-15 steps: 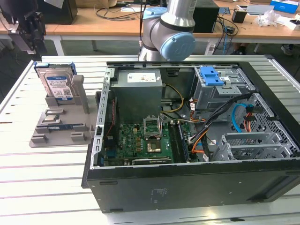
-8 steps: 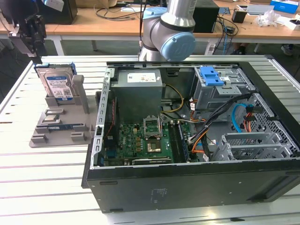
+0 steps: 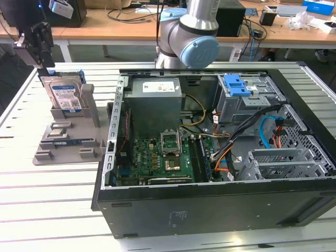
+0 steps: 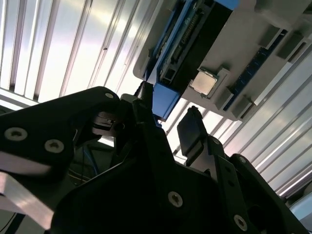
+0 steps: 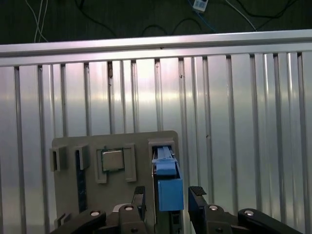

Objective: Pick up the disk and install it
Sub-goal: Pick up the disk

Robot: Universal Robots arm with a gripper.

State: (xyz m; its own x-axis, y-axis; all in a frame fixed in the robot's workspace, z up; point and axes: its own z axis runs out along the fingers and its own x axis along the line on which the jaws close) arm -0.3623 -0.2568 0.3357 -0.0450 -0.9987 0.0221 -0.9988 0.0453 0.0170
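Both claw fingers flank disk w/ gaps.

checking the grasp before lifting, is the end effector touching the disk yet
Apart. In the first wrist view the end effector is open, straddling the blue end of the disk, with a gap on each side.

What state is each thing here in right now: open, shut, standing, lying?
disk: upright in the holder, not lifted.
tool: open, fingers either side of the disk's blue end.
holder: flat on the table.
chip: lying flat in a holder recess.
computer case: on its side, panel off, insides showing.
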